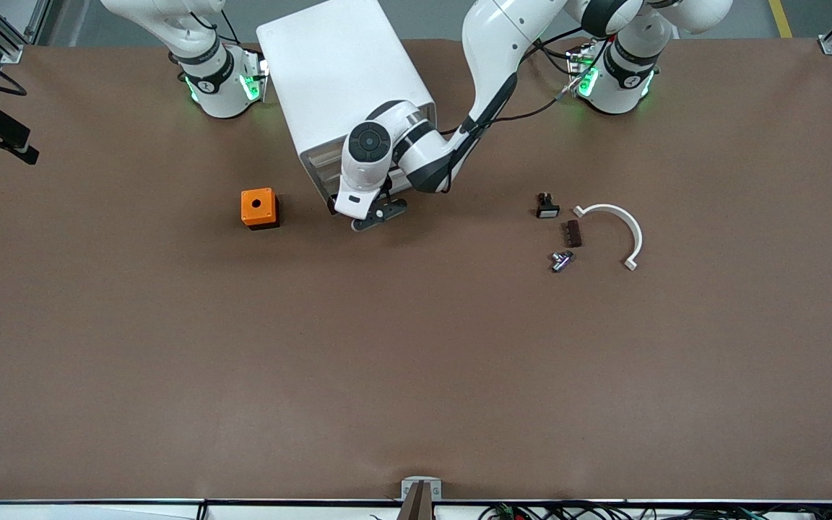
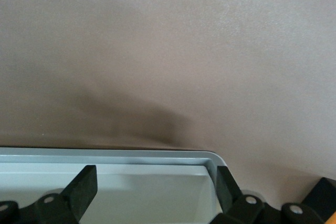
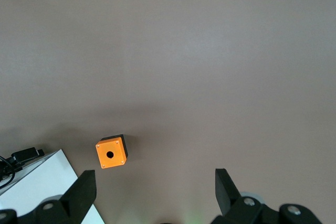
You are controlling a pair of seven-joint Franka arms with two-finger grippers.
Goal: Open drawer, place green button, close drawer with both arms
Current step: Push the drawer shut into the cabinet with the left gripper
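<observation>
White plastic fills the lower edge of the left wrist view. It is the closed front of the drawer [image 2: 105,156], the lowest tray in the cabinet [image 1: 336,65], which stands between the two arm bases. The left arm reaches from its base down to the foot of the cabinet's front, and the left gripper [image 1: 376,214] sits low at that tray. Its fingers [image 2: 83,186] are spread wide apart and hold nothing. They appear to straddle the drawer's front lip at one corner, which suits hooking or pulling the tray, not pinching anything small. Since none of the tray's inside shows, the drawer seems still shut.

The button [image 1: 562,261] lies on the tabletop [image 1: 416,361], well apart from the cabinet toward the left arm's end. It is the nearest to the front camera of a small cluster. Just beside it are a dark brown part [image 1: 572,233], a black part with a white face [image 1: 547,206] and a curved white clip [image 1: 622,224]. The button is untouched, so placing it is yet to come.

The right arm waits. The right gripper [image 3: 155,179] hangs high over the tabletop, fingers spread and empty, looking down on the orange box [image 1: 258,207] beside the cabinet. From there it could probably steady the cabinet or shut the drawer later.
</observation>
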